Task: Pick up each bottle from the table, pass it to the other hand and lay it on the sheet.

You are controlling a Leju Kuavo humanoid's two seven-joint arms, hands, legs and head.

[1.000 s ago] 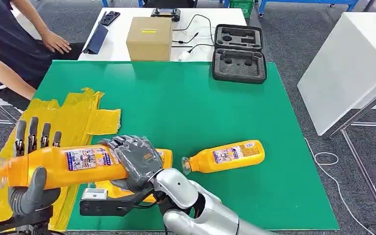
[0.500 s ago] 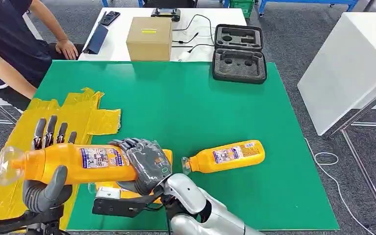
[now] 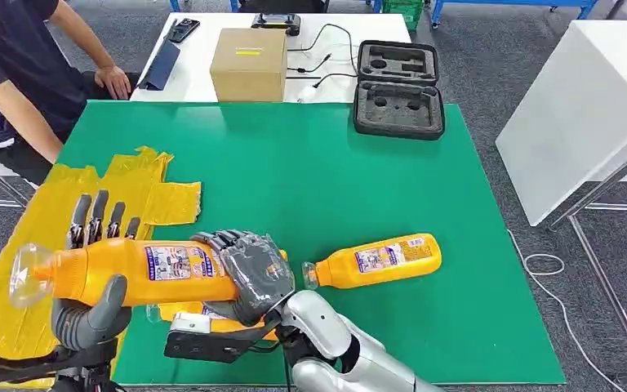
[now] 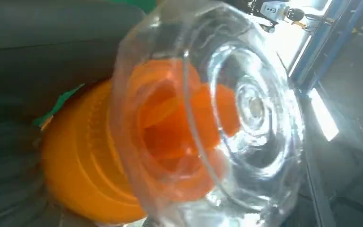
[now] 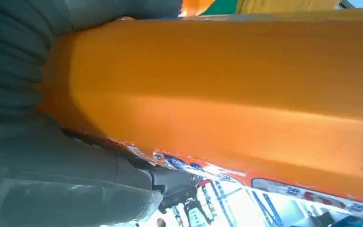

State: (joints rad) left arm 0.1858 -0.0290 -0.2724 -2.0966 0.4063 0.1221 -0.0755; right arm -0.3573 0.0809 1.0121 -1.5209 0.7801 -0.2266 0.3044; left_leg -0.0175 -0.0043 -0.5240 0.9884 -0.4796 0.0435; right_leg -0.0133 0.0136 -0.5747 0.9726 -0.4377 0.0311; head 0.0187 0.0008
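An orange bottle (image 3: 147,273) with a clear cap (image 4: 236,123) hangs level over the table's near left. My right hand (image 3: 251,275) grips its base end (image 5: 227,94). My left hand (image 3: 90,282) is at its neck end, fingers straight up behind it and thumb in front of it, not closed round it. A second orange bottle (image 3: 373,261) lies on the green table (image 3: 310,171) to the right. Part of a third orange bottle (image 3: 178,312) shows beneath the held one. The crumpled yellow sheet (image 3: 131,188) lies on the left.
A person (image 3: 16,73) sits at the far left with a hand on one knee, beside the white table (image 3: 196,57) beyond. On that table stand a cardboard box (image 3: 249,64) and an open black foam case (image 3: 397,88). A white block (image 3: 580,106) stands to the right.
Both hands and the held bottle have moved together to the right. The person's arm has shifted a little.
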